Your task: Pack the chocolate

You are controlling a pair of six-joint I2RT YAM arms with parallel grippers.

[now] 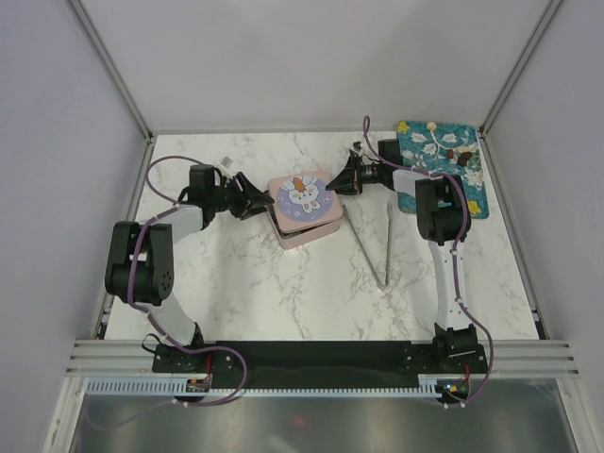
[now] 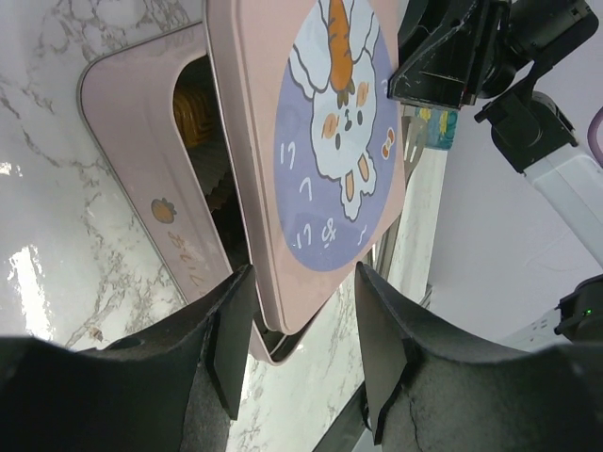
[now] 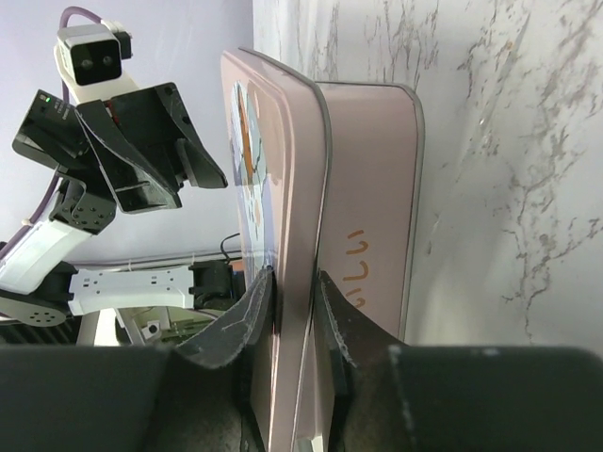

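Currently one pink tin (image 1: 307, 234) sits mid-frame on the table (image 1: 283, 293), its one bunny lid (image 1: 300, 196) askew. Your left fingers (image 2: 226, 348) stand part open by the lid's left side, and your right fingers (image 3: 236, 325) pinch its right rim narrowly. At least four chocolate pieces (image 1: 458, 154) lie on one blue mat (image 1: 415, 146) at upper right, and one pair of tongs (image 1: 386, 245) lies just right of the tin.

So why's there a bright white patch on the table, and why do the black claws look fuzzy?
Left wrist view: light glare on the shiny marble table; left fingers too close, so blurry. Right wrist view: right fingers blurry too, pink lid sharp.
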